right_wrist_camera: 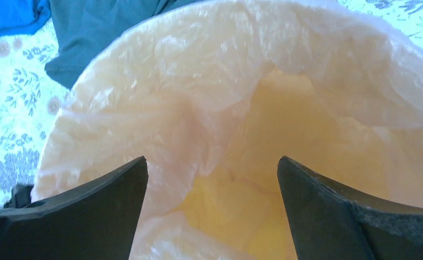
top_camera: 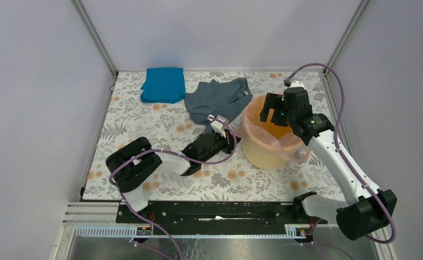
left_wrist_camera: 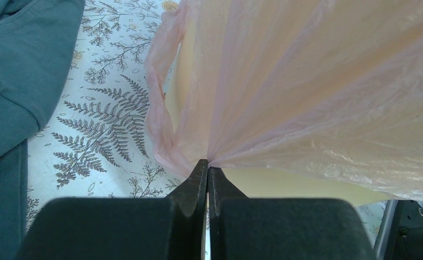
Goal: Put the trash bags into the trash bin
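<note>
1. Left tool (left_wrist_camera: pixel 207 163) is clenched on a pinch of the bag (left_wrist_camera: pixel 306 81). It holds the film taut against the outside of the bin's (top_camera: pixel 260 154) left side, below the rim.
2. I see the bag mostly seated. Its pale pink film lines the mouth, sags down inside, and folds over the rim along the far and left arc in the right wrist view.
3. On the bin's right the film hangs loose down the outer wall in the top view. I cannot tell how far the bottom of the bag reaches inside.
4. Right tool (right_wrist_camera: pixel 212 162) hangs spread wide just above the bin's mouth, gripping nothing, with its fingers over the far left part of the lining.
5. My judgement: the main job is nearly done. What remains is evening out the overhang around the rim, perhaps pressing the lining deeper, then letting go of the left pinch.
6. Farther out, the grey garment (top_camera: pixel 217 97) lies on the counter (top_camera: pixel 144 124) just beside the bin. The blue cloth (top_camera: pixel 163 84) sits beyond it near the back edge. Neither touches the bag.
</note>
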{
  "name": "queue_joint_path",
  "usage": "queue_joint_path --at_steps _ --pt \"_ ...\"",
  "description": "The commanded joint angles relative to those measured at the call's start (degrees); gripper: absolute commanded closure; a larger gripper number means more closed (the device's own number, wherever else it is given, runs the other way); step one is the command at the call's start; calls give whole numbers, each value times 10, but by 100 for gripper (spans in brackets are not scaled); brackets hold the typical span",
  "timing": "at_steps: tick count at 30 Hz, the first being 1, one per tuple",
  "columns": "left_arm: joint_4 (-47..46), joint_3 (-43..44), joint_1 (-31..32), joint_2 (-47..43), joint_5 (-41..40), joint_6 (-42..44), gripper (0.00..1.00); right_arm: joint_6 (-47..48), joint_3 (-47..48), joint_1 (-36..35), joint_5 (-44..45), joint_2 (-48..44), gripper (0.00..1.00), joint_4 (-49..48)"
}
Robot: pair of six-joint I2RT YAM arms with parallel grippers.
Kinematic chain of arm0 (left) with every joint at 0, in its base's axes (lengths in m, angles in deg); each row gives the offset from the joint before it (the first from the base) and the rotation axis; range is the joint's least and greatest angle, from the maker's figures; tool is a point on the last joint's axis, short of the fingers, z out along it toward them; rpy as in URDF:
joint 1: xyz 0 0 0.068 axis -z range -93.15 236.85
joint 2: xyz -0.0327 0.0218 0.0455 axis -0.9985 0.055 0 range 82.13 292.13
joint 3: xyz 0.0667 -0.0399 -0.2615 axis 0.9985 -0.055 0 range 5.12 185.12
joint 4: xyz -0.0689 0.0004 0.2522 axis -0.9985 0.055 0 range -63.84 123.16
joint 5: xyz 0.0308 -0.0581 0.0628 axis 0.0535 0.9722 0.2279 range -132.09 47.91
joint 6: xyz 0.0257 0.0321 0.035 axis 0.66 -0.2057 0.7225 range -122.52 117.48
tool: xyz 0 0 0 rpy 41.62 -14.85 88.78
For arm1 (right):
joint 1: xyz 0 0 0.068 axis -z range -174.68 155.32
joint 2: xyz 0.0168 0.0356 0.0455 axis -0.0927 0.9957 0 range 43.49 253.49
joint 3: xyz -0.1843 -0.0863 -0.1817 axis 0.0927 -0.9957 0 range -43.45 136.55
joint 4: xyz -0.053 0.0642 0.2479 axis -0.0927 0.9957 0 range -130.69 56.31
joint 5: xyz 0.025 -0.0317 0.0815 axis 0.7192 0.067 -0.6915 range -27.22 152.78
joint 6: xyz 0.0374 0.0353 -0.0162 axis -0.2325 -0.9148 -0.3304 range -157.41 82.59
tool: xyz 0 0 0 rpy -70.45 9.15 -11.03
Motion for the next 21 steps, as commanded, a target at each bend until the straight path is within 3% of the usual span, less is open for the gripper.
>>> queue_joint_path --at_steps 1,3,9,14,18,21 --pt "-1 9 2 2 6 6 100 34 16 -4 -40 -7 10 99" --pt "-1 8 3 1 6 6 100 42 14 -5 -53 4 21 122" --pt "0 15 3 4 10 -2 100 56 -25 -11 -73 43 39 114" --pt "1 17 2 3 12 -11 100 54 -62 -13 -63 87 46 48" --pt "6 17 3 -2 10 -13 100 41 -98 -14 -57 128 57 -11" --pt "10 17 3 -6 9 -14 100 29 -118 -14 -56 155 59 -49"
